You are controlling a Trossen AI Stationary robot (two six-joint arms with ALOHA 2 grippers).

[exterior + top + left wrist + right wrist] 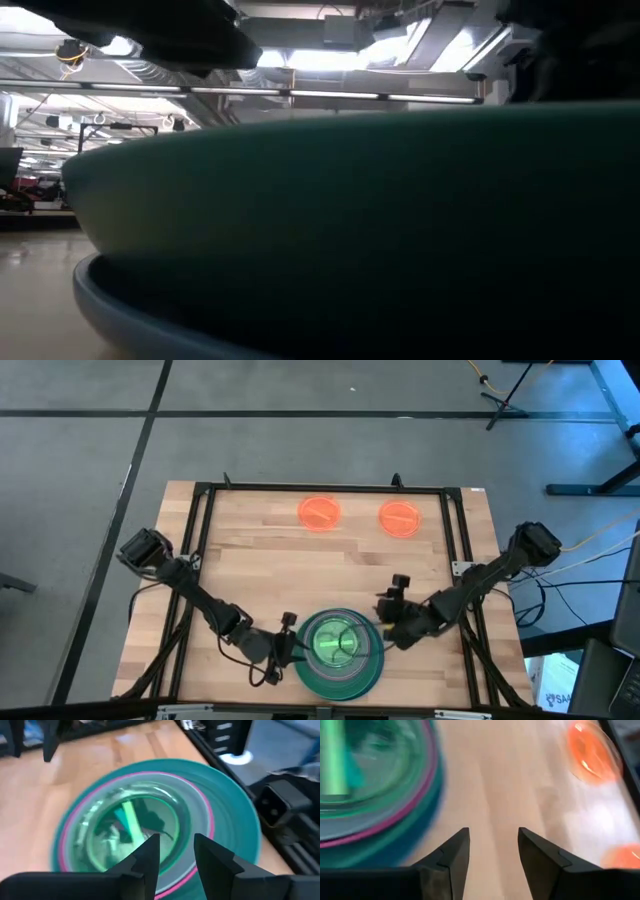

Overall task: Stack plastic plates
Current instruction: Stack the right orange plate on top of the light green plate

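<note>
Both hands, left hand [291,647] and right hand [385,622], gape empty beside the plate stack [340,650].

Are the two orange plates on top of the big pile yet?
No, both orange plates lie alone at the table's far edge, well apart from the stack near the front.

High view looked straight down over the whole table [250,560], both arms and the surrounding floor. Low view sat at tabletop level, so close to the plate stack [380,230] that its rim filled most of the pic, w/ ceiling lights behind. Left wrist view faced down on the same stack [150,820] close up; right wrist view caught its edge [375,795] plus two orange plates [592,750], also seen from the high view.
</note>
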